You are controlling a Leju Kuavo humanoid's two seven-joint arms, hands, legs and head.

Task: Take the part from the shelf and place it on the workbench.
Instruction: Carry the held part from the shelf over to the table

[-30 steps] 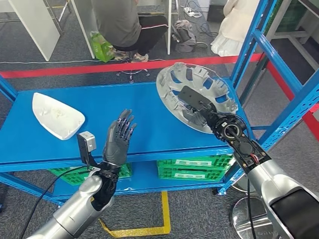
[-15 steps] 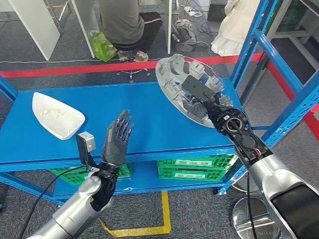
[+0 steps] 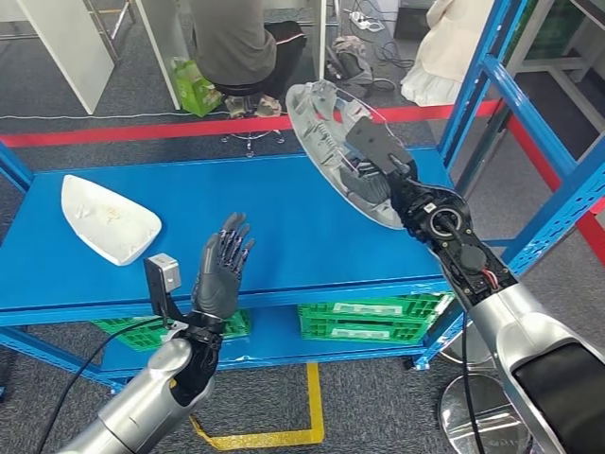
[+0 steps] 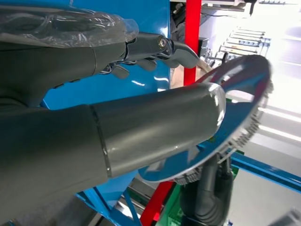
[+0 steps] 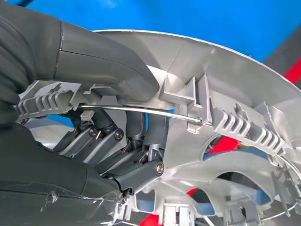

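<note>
The part is a silver round wheel cover [image 3: 332, 128] with ribs and cut-outs, lifted and tilted above the right end of the blue shelf [image 3: 271, 236]. My right hand [image 3: 388, 180] grips its near rim, thumb on top and fingers [image 5: 117, 146] underneath, seen close in the right wrist view against the cover's ribbed inside [image 5: 227, 117]. My left hand [image 3: 221, 270] is held up, palm raised and fingers apart, over the shelf's front edge, holding nothing. In the left wrist view the cover's shiny face [image 4: 234, 122] shows beyond my left hand [image 4: 106, 122].
A white curved plastic shell [image 3: 107, 219] lies on the shelf's left end. Blue uprights [image 3: 485, 85] and a slanted brace stand at the right. Green crates [image 3: 364, 320] sit on the lower level. A person [image 3: 239, 47] sits behind a red floor line.
My right hand has raised the wheel cover off the shelf and tipped it more upright, shifting it up and leftward. My left hand has hardly moved.
</note>
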